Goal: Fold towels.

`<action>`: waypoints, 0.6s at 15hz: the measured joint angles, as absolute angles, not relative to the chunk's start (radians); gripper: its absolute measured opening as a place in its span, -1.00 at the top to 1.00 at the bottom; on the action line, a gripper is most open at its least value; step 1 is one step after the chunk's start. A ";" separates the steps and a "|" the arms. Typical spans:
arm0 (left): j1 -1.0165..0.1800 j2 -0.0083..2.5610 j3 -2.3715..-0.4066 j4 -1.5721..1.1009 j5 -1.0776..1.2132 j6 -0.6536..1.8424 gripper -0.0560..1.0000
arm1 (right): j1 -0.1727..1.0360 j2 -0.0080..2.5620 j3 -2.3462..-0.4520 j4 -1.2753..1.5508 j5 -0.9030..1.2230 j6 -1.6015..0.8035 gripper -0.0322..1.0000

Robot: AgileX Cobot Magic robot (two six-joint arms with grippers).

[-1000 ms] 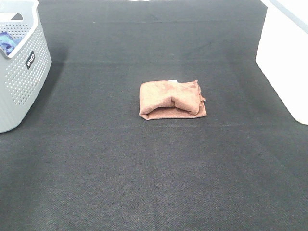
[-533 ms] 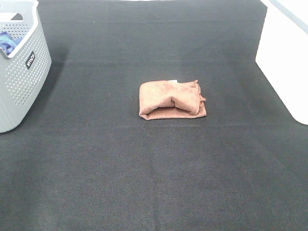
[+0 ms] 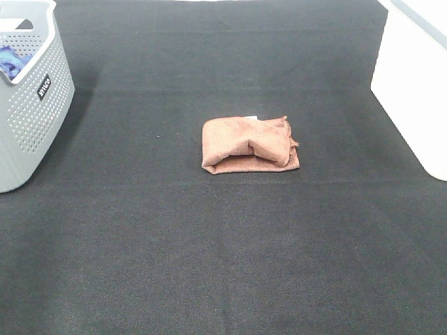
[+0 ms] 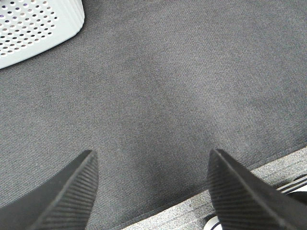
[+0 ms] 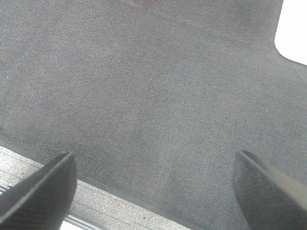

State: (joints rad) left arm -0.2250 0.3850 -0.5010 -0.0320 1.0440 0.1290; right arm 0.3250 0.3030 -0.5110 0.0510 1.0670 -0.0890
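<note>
A reddish-brown towel (image 3: 250,144) lies folded into a small bundle in the middle of the dark mat (image 3: 209,237), a small white tag showing at its far edge. Neither arm shows in the exterior high view. My left gripper (image 4: 151,158) is open and empty above the mat near its front edge. My right gripper (image 5: 153,165) is open and empty, also above the mat near the front edge. A sliver of the towel shows at the top edge of the right wrist view.
A grey perforated basket (image 3: 28,98) with blue cloth inside stands at the far left; its corner shows in the left wrist view (image 4: 38,26). A white box (image 3: 415,84) stands at the right edge and shows in the right wrist view (image 5: 293,28).
</note>
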 joint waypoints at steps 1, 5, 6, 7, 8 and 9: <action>-0.225 0.384 -0.501 -0.032 1.044 0.129 -0.30 | 0.298 0.303 -0.511 0.055 1.067 -0.089 -0.68; -0.161 0.321 -0.501 -0.032 1.047 0.131 -0.30 | 0.106 0.248 -0.511 0.060 1.067 -0.089 -0.68; -0.118 0.279 -0.501 -0.032 1.047 0.131 -0.30 | 0.025 0.181 -0.511 0.060 1.067 -0.089 -0.68; -0.058 0.196 -0.501 -0.032 1.047 0.131 -0.30 | -0.005 0.125 -0.511 0.060 1.067 -0.089 -0.68; -0.029 0.132 -0.501 -0.032 1.047 0.131 -0.30 | -0.016 0.075 -0.511 0.061 1.067 -0.089 -0.68; -0.003 0.077 -0.501 -0.032 1.047 0.131 -0.30 | -0.020 0.025 -0.511 0.062 1.067 -0.089 -0.68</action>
State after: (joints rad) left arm -0.0030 0.0770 -0.5010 -0.0320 1.0470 0.1310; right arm -0.0200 0.0250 -0.5110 0.0620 1.0670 -0.0890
